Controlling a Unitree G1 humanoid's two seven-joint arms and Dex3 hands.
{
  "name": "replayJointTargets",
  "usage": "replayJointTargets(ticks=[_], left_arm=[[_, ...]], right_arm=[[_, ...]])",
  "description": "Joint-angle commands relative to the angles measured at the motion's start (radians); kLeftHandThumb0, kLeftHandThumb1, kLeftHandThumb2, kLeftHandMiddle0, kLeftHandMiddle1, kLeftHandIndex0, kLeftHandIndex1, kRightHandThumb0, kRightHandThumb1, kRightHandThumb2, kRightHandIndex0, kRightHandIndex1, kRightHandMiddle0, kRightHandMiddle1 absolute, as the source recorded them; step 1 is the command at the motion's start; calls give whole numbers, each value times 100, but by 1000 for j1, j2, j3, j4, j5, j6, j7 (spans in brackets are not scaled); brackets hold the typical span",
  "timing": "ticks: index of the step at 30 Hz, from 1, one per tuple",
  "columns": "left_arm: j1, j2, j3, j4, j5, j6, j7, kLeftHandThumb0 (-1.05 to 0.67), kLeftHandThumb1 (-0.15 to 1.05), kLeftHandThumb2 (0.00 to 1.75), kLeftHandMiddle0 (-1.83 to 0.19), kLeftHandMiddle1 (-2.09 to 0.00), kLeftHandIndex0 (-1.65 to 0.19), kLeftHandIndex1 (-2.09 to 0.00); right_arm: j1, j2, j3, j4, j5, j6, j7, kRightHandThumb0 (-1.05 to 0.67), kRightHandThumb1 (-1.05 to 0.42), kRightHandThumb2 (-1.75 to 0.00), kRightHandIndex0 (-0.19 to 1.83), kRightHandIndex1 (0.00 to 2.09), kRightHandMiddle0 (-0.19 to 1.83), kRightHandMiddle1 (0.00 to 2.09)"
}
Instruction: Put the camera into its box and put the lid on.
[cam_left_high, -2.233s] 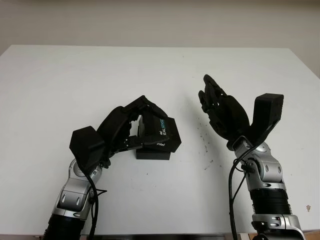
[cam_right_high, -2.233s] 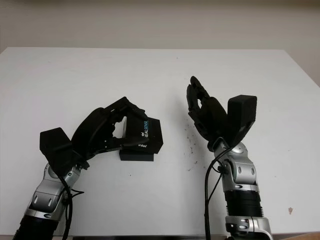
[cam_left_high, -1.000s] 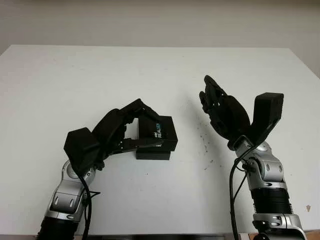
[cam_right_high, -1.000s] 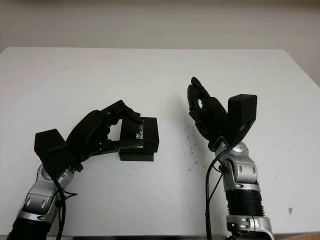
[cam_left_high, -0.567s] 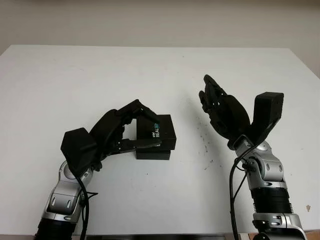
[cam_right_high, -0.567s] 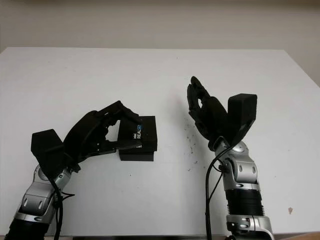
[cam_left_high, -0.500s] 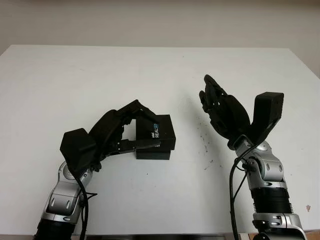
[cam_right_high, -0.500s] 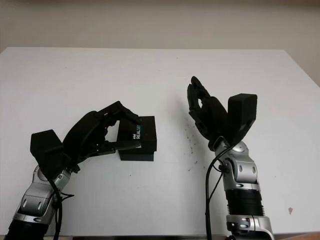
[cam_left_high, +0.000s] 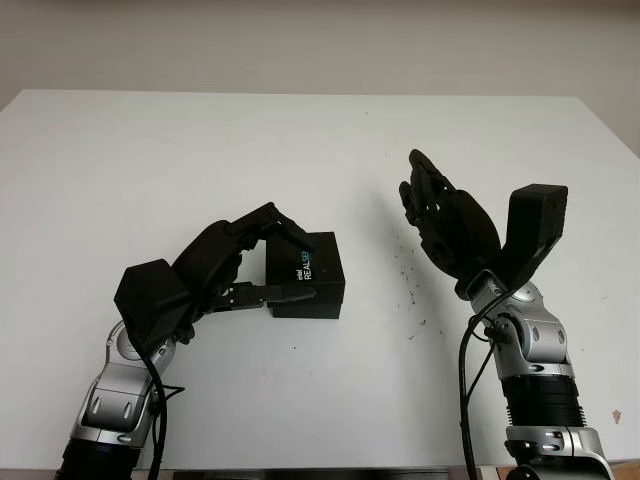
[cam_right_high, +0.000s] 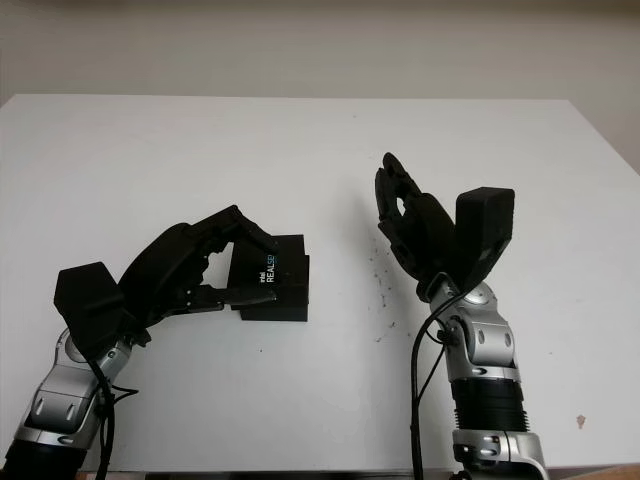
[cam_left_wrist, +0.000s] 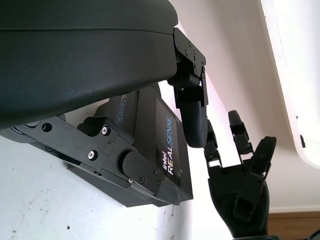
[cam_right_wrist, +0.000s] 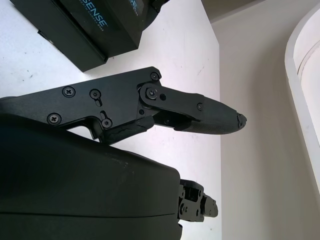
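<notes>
Lid's going on, left hand doing the work

Nearest me, the left hand (cam_left_high: 235, 270) has its fingers (cam_left_high: 288, 294) curled round the lid (cam_left_high: 306, 268), the black one printed REALSENSE, thumb low along its near edge and the others over its far corner, so it's got hold of it. The lid sits on the box (cam_left_high: 310, 309) right under the fingertips, looking a touch skewed rather than square, though I can't tell if it's fully seated. Can't see the camera, presumably inside already. My guess: closing step, nearly done. Next it needs the lid squared and pressed down, then let go. Off past the box, well apart, the right hand (cam_left_high: 440, 220) is raised above the table (cam_left_high: 150, 150), open, holding nothing.
</notes>
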Motion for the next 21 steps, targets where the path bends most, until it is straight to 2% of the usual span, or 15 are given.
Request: replayJointTargets(ticks=[1, 10, 21], left_arm=[[6, 11, 1, 18, 13, -19, 3, -17, 103, 6, -34, -162, -28, -142], [-8, 20, -11, 72, 63, -112, 10, -17, 104, 6, -31, -159, -25, -142], [-56, 19, -28, 143, 70, -168, -21, -19, 103, 5, -32, -158, -25, -145]], right_arm=[[3, -4, -5, -36, 7, 9, 2, -68, -105, -59, -10, 6, -8, 6], [7, -3, -5, -72, 12, 40, -8, -70, -105, -58, -10, 6, -7, 6], [9, 3, -10, -65, 17, 40, -11, -69, -105, -58, -10, 6, -8, 5]])
